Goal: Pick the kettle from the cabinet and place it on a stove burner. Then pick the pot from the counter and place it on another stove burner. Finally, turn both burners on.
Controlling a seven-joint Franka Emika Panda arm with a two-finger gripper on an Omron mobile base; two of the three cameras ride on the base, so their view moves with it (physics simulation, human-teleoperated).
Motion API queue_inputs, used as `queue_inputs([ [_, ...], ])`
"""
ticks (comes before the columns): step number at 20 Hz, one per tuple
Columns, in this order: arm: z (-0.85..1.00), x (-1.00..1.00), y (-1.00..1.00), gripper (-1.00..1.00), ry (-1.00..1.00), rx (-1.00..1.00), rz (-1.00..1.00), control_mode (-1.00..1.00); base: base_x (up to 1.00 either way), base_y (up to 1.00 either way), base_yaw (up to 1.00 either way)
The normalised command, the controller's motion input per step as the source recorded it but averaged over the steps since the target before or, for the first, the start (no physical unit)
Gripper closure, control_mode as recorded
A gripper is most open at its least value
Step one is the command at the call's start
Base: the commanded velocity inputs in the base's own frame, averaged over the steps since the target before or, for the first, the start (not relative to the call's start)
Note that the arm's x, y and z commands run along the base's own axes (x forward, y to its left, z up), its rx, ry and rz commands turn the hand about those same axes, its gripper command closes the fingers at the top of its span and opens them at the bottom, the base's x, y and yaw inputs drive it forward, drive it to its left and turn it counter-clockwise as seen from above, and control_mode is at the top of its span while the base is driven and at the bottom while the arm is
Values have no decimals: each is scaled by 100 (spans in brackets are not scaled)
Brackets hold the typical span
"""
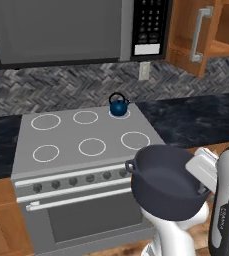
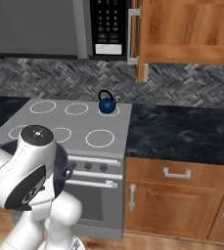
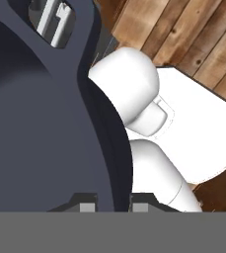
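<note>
Pot (image 1: 168, 182): wide, dark-grey, lidless, loop handles; gripper (image 3: 112, 205) clamped on its rim.

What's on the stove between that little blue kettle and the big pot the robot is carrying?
Nothing stands there. In the left base view, bare grey cooktop with one empty white ring lies between the kettle and the pot.

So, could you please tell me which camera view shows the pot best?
The left base view: the whole pot shows, held up before the stove. The right base view leaves a dark sliver behind the arm; the hand view shows its wall close up.
</note>
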Motion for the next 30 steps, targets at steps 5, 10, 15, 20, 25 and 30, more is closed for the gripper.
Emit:
queue_inputs([
  [5,0,0,0,100,0,0,0,100,46,69,0],
  [10,0,0,0,100,0,0,0,100,49,66,0],
  [15,0,0,0,100,0,0,0,100,37,52,0],
  [20,0,0,0,100,0,0,0,100,24,37,0],
  [25,0,0,0,100,0,0,0,100,24,20,-1],
  [30,0,0,0,100,0,0,0,100,26,9,-14],
])
